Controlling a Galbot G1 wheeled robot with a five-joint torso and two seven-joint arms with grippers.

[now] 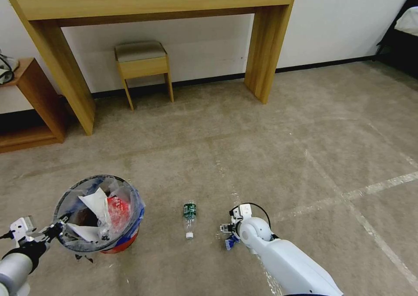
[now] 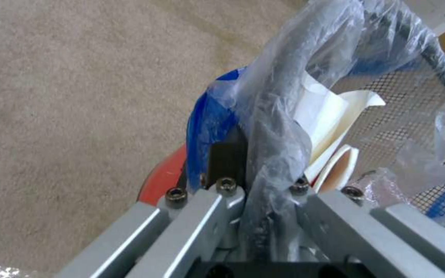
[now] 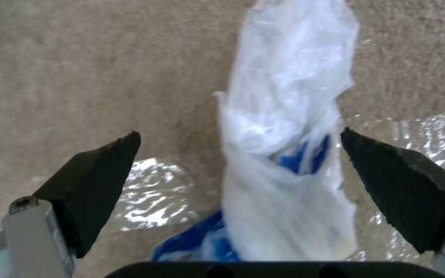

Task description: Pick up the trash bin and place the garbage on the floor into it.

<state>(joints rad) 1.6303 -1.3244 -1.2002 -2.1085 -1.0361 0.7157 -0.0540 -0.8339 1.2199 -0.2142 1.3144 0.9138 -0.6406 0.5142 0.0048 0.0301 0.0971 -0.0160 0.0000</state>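
Crinkly white-and-blue plastic garbage (image 3: 284, 154) lies on the floor (image 1: 270, 148) between the spread fingers (image 3: 94, 185) of the right gripper (image 1: 228, 234), not yet gripped. It is judged light, soft and slippery, best pinched at its bunched middle. The trash bin (image 1: 99, 214) is held by its rim in the clenched left gripper (image 1: 55, 230), a bottle (image 1: 189, 218) just beside.

Place: we take this for a bedroom or hotel-style room.
Far wall: we see a light wooden desk (image 1: 152, 2) with a padded stool (image 1: 143, 65) under it.
Far right: bed corner (image 1: 409, 21).
Floor (image 1: 270, 130): beige carpet.
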